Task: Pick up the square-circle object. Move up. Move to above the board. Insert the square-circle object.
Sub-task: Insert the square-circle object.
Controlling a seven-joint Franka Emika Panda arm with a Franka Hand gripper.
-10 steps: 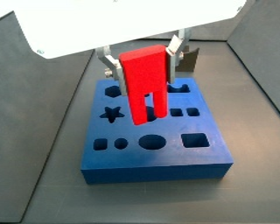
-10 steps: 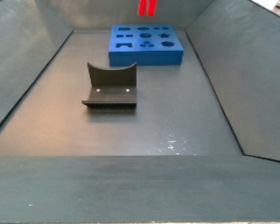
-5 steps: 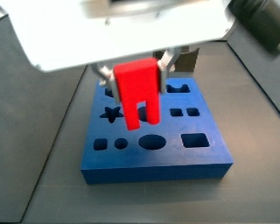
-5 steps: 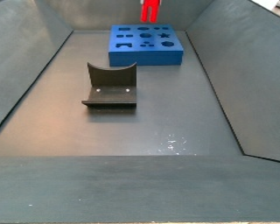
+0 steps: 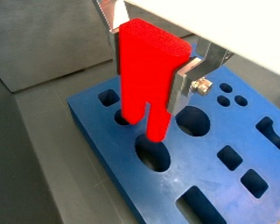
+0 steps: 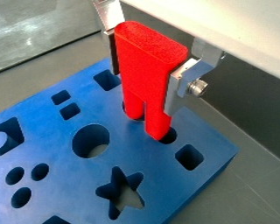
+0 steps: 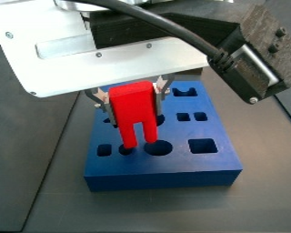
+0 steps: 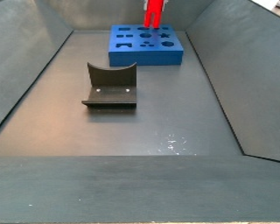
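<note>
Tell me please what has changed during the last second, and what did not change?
The end effector, shut on the square-circle object, has come down toward the board. In both wrist views the red legs are still above the board. Nothing was let go. The board and the fixture stayed where they were.
</note>
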